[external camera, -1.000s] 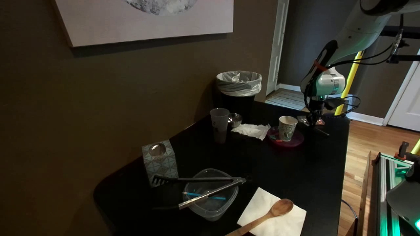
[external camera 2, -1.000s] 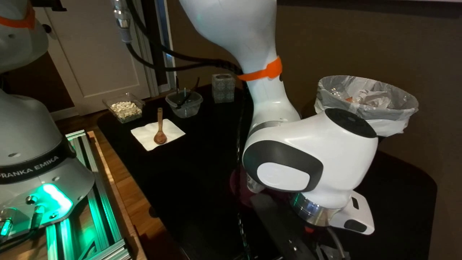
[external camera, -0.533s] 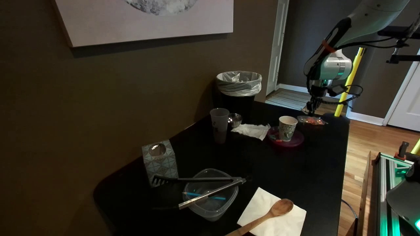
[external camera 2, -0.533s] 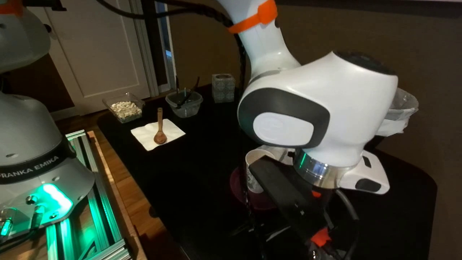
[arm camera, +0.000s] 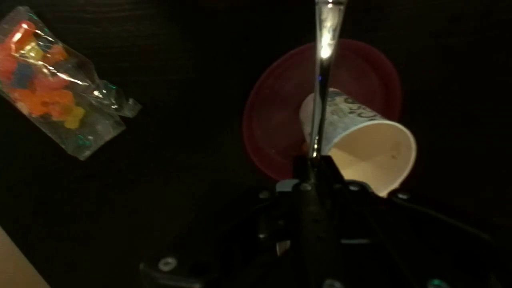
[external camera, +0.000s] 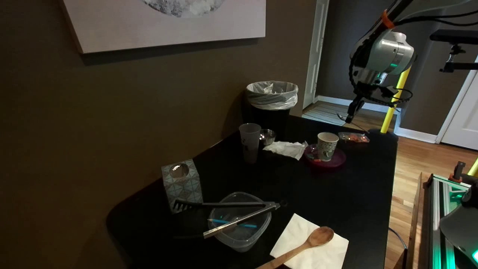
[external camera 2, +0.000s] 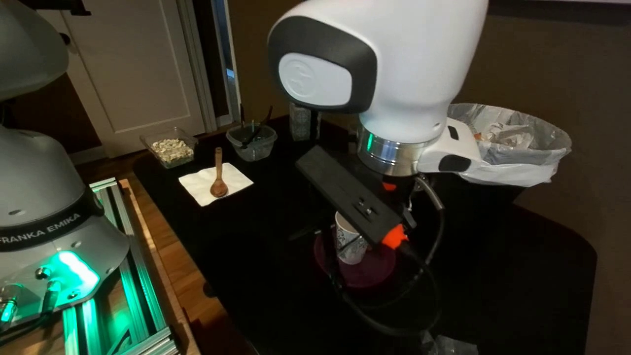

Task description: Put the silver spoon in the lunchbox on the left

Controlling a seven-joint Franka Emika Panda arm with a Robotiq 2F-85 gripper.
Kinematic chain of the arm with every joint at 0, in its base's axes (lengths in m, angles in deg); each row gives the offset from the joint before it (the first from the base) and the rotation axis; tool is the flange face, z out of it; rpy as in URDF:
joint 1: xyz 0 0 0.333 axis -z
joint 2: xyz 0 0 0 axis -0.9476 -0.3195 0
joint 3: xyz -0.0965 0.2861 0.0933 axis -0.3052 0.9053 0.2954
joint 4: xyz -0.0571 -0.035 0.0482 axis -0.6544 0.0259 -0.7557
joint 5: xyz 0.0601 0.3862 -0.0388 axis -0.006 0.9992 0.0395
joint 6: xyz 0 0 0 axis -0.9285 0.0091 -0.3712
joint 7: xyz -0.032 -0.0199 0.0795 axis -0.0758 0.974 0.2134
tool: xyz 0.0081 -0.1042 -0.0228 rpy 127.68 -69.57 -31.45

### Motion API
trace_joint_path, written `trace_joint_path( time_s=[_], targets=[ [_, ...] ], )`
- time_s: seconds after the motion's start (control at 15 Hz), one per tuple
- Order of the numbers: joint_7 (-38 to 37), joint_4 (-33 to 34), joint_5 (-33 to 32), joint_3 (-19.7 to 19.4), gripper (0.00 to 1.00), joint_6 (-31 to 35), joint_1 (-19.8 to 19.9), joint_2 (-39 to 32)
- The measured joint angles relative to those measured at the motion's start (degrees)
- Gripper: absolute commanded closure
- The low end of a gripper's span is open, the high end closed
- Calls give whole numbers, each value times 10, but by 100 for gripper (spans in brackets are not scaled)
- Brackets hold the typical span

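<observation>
The silver spoon [arm camera: 325,52] is a long shiny metal piece reaching forward from between my fingertips in the wrist view. My gripper [arm camera: 315,164] is shut on it. In an exterior view my gripper [external camera: 350,118] holds the spoon [external camera: 360,127] in the air over the table's far end, with spoon parts on both sides of the fingers. A transparent plastic box [external camera: 241,233] holds tongs and a blue pencil; it also shows in an exterior view [external camera 2: 261,150]. Another transparent box [external camera 2: 170,153] with pale pieces stands left of it there. Which box is the task's lunchbox I cannot tell.
Below the gripper a paper cup [arm camera: 360,132] stands on a dark pink plate [arm camera: 266,132]. A candy bag [arm camera: 52,80] lies beside it. A wooden spoon [external camera: 317,237] lies on a napkin [external camera: 332,254]. A tall cup [external camera: 250,144], tissue box [external camera: 185,186] and bin [external camera: 272,95] line the wall.
My gripper has risen from the table near the candy bag, carrying the spoon up with it, and the arm has tilted. The boxes, cup, plate and wooden spoon have not moved.
</observation>
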Motion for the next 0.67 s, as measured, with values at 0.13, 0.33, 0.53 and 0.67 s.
trace_joint_path(
  time_s=[0.13,0.33,0.53,0.67],
  targets=[
    [27,-24,21,-4,91,-11,-10,33],
    [32,-34,24,-6,98,-11,-11,46],
    [46,-36,27,-27,98,-9,-40,47],
    [73,-44,51,-39,98,-2,-84,61]
  ],
)
